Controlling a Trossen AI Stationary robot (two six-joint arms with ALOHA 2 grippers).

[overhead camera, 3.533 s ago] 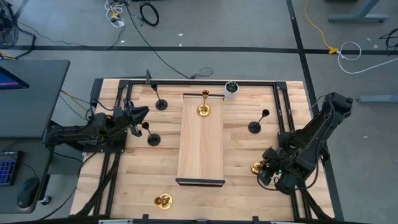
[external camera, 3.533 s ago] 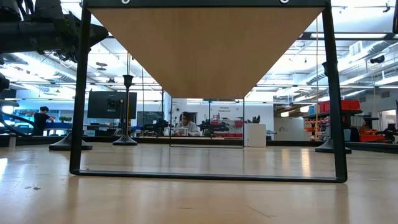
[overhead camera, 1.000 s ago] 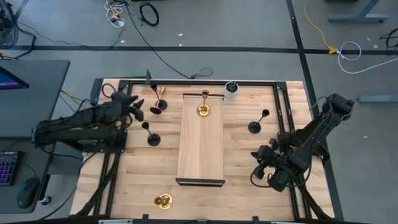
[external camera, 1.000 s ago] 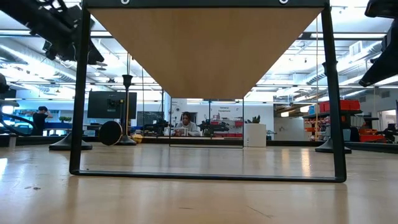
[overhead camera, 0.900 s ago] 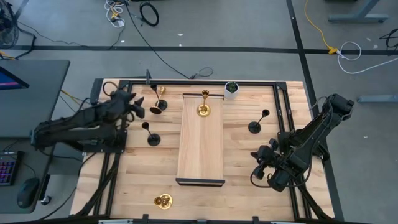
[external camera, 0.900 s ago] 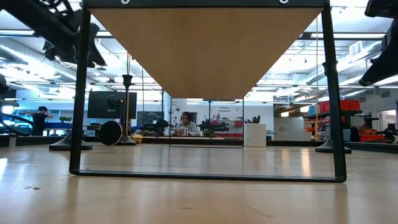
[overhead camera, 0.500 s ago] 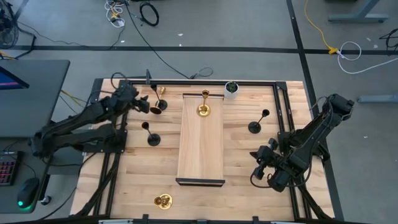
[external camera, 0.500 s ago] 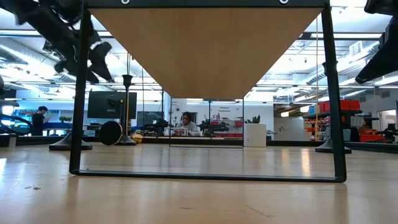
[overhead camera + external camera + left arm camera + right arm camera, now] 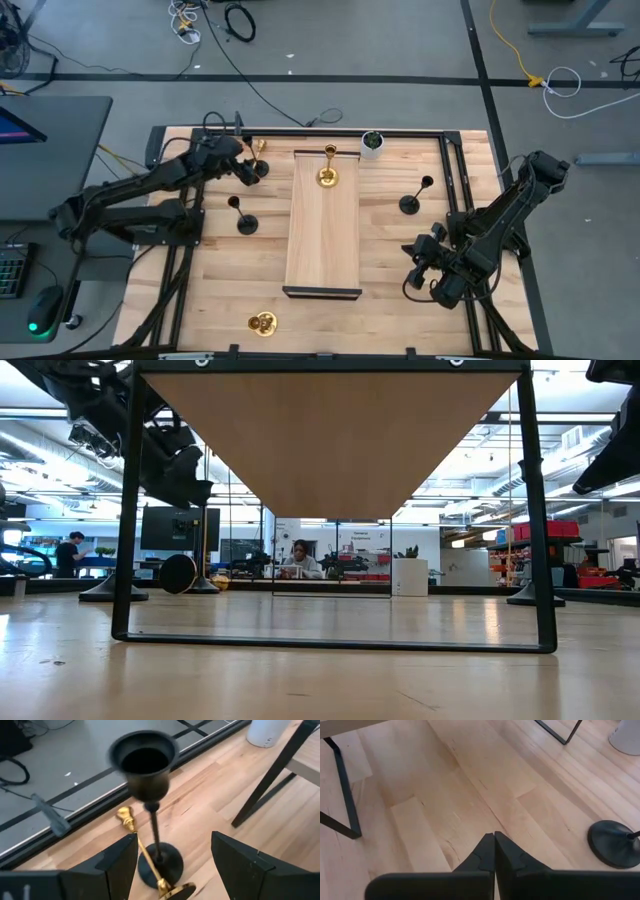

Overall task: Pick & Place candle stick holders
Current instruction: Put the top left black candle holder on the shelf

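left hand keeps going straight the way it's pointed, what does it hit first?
Most likely the upright black candle stick holder, centred between the open left hand fingers. A gold holder lies tipped against its base. Depth is hard to judge.

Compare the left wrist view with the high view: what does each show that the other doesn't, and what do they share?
Only the left wrist view shows the hollow of the upright black candle stick holder's cup and the left gripper's fingers spread on either side of its stem. Only the high view shows the gold holder standing on the raised wooden shelf, two other black holders, a gold holder at the near edge, and the right gripper waiting low on the right side. Both share that upright black holder, the gold holder lying tipped at its base, and the small white pot.
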